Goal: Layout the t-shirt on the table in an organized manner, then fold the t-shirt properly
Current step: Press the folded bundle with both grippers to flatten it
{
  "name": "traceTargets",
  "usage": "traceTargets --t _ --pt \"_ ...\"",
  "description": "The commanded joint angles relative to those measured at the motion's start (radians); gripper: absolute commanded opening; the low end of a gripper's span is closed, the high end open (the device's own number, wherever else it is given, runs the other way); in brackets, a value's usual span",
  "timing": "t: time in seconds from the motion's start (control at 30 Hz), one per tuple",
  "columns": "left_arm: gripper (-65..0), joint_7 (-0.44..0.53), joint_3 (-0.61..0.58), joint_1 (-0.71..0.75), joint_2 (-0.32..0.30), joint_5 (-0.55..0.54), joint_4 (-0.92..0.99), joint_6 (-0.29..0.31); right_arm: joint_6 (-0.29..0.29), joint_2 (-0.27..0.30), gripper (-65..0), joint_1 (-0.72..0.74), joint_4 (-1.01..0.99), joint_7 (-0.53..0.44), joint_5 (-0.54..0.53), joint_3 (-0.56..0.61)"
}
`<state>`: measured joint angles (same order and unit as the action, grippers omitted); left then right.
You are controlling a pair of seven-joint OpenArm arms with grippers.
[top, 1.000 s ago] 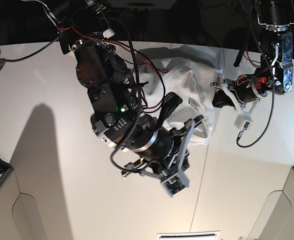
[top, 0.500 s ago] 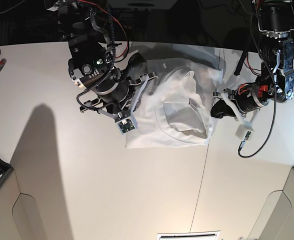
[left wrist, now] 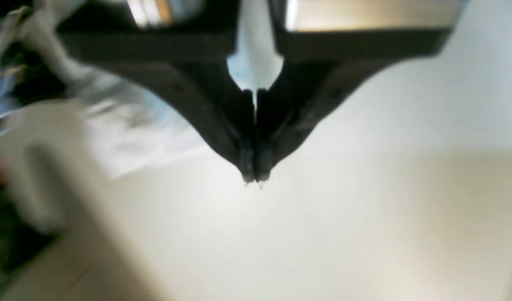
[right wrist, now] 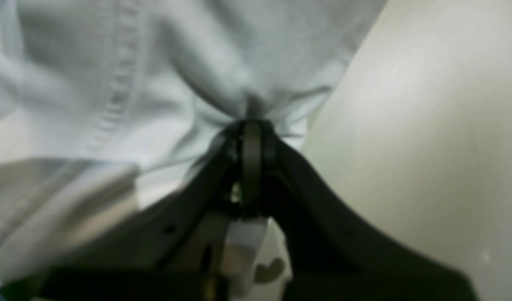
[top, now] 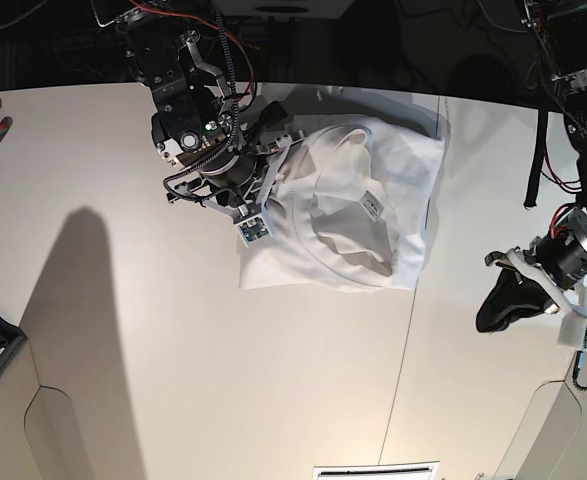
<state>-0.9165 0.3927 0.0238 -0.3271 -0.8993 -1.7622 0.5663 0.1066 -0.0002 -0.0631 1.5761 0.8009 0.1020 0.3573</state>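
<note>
Up at 11 o'clock on the table [top: 153, 380], my right gripper [right wrist: 250, 125] is pinched tight on a bunch of the t-shirt [top: 343, 215], jaws fully together w/ cloth puckering out of them. Shirt sits at roughly 12 o'clock, a rumpled, partly doubled-over slab, collar showing mid-pile, far from laid out flat. My left gripper [left wrist: 254, 177] is off at 3 o'clock, well apart from the cloth, jaws closed on nothing, just bare tabletop under it.

Risks as I judge them: I've likely got more than one layer, so pulling could drag the whole pile instead of opening it. W/ only one hand on it, nothing anchors the far side, so the shirt could slide toward the 12 o'clock edge.
</note>
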Motion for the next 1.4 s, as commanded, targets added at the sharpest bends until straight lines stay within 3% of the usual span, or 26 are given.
traceTargets --t 0.0,0.13,0.3,0.5,0.6,0.67,0.83,1.0,1.13,1.37 --pt "-65.0 -0.005 -0.004 -0.016 -0.001 -0.058 -0.022 0.031 0.002 -0.006 -65.0 0.007 0.006 0.010 -0.005 0.000" --pt "-65.0 -0.068 -0.072 -0.010 0.048 -0.150 -0.021 0.052 0.002 -0.006 -65.0 0.007 0.006 0.010 -0.005 0.000" --pt "-65.0 -0.068 -0.263 -0.008 0.066 -0.148 -0.009 0.055 0.002 -0.012 -65.0 0.007 0.006 0.010 -0.004 0.000" --pt "-65.0 -0.065 -0.441 -0.011 0.067 0.003 -0.002 0.051 0.002 -0.023 -65.0 0.007 0.006 0.010 -0.005 0.000" --pt "-65.0 0.009 -0.485 -0.024 0.067 0.101 0.035 0.035 0.003 -0.023 -65.0 0.007 0.006 0.010 -0.005 0.000" --pt "-65.0 0.059 -0.497 -0.050 0.067 0.151 0.109 0.012 0.003 -0.022 -65.0 0.007 0.006 0.010 -0.005 0.000" --pt "-65.0 0.072 -0.497 -0.156 0.066 0.167 0.381 0.009 0.003 -0.022 -65.0 0.006 0.006 0.011 -0.005 0.000" --pt "-65.0 0.157 -0.497 -0.235 0.063 0.309 0.606 0.008 0.002 -0.022 -65.0 0.004 0.006 0.012 -0.005 0.000" --pt "-65.0 0.266 -0.497 -0.244 0.061 0.389 0.672 -0.064 0.002 -0.022 -65.0 0.005 0.006 0.012 -0.005 0.000" --pt "-65.0 0.428 -0.497 -0.248 0.061 0.542 0.671 -0.264 0.001 -0.022 -65.0 0.004 0.007 0.053 -0.005 0.000"
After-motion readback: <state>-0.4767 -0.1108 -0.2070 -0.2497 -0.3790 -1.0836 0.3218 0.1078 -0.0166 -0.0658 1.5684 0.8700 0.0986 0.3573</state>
